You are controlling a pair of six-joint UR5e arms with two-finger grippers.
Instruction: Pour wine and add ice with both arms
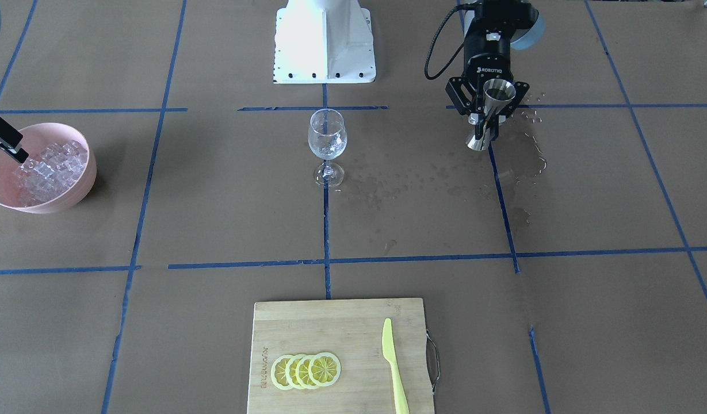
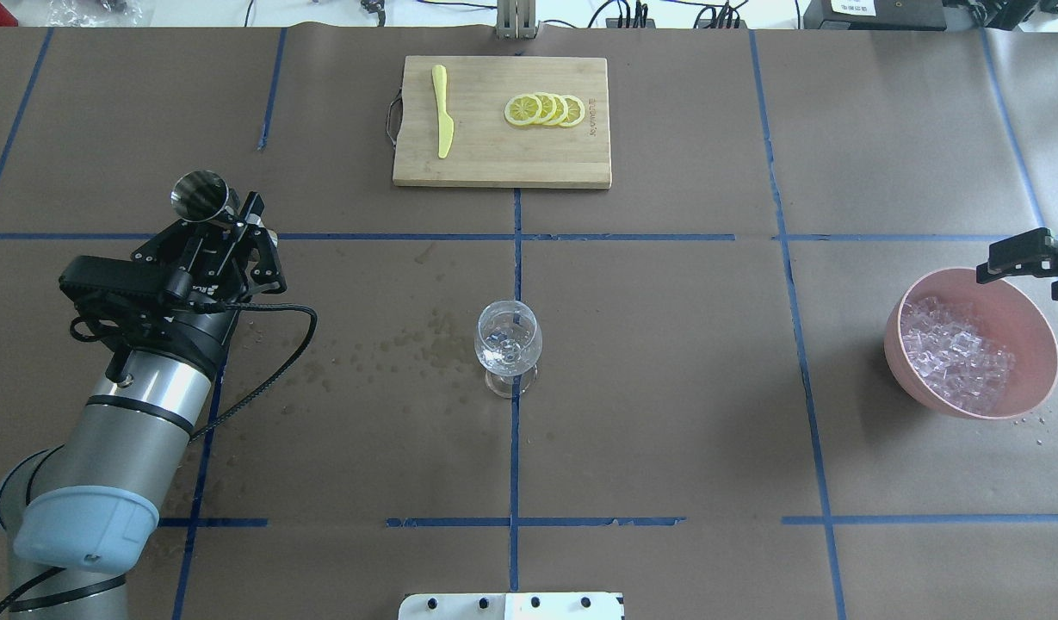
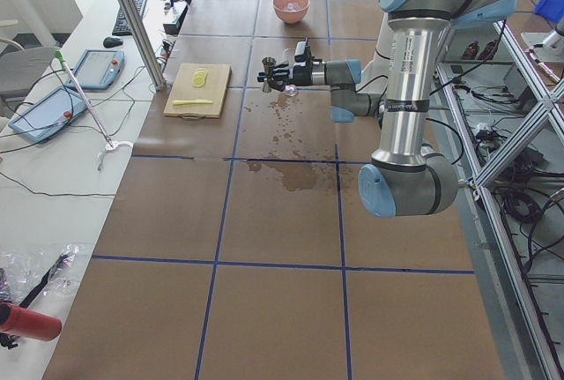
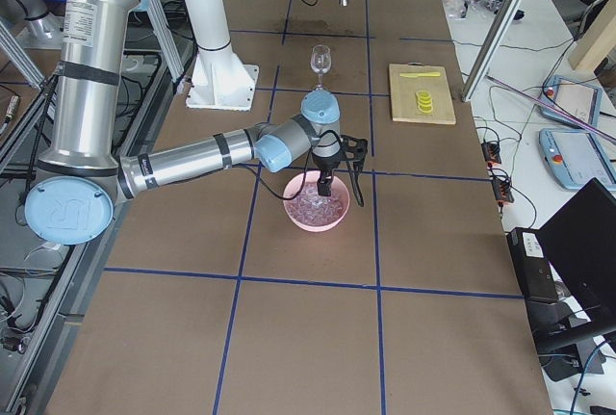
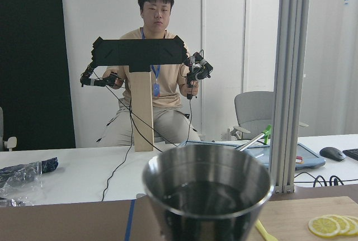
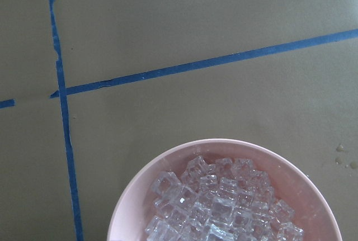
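My left gripper [image 1: 490,115] is shut on a steel jigger [image 1: 491,109] and holds it above the table, off to one side of the glass. It also shows in the overhead view [image 2: 203,196]. In the left wrist view the jigger [image 5: 168,218] holds clear thin wine [image 5: 207,193]. The clear stemmed wine glass [image 1: 327,138] stands at the table's centre [image 2: 509,340]. Ice cubes [image 2: 955,353] are heaped in a pink bowl [image 2: 1036,319]. My right gripper [image 2: 1023,254] hangs over the bowl's rim. It is cut off by the frame edge, but it is open. The right wrist view shows the ice [image 6: 218,207] below, with no fingers in view.
A bamboo cutting board [image 1: 330,322] with lemon slices [image 1: 306,371] and a yellow knife [image 1: 393,368] lies at the far edge. Wet splash spots [image 1: 422,178] mark the paper between glass and jigger. The white pedestal [image 1: 324,40] stands at the robot's side.
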